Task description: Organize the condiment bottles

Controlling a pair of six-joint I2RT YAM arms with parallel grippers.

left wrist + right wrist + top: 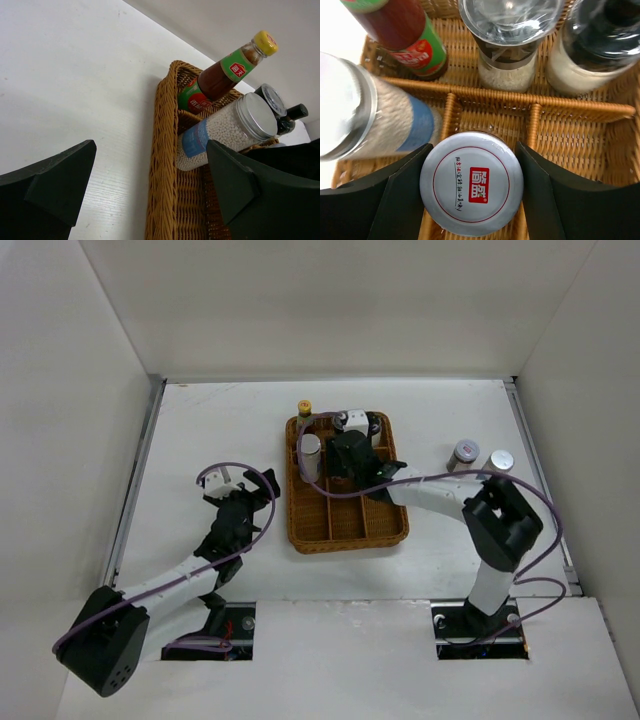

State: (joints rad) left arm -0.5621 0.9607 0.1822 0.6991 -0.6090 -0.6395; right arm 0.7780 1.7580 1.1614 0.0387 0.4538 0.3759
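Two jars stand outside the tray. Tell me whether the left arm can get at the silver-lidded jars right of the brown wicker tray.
Probably not. The open left gripper sits left of the brown wicker tray; the loaded tray and the right arm lie between it and the two silver-lidded jars.

tabletop (pixel 220 420): white, matte, faint grain in the left wrist view
back wall (pixel 330 300): plain white panel along the tabletop's far edge
left wall (pixel 60 420): white panel
right wall (pixel 590 360): white panel
rails (pixel 133 490): grey strips on the tabletop's left and right edges
cutouts (pixel 240 615): two dark openings at the near edge
light: even, diffuse, soft shadows
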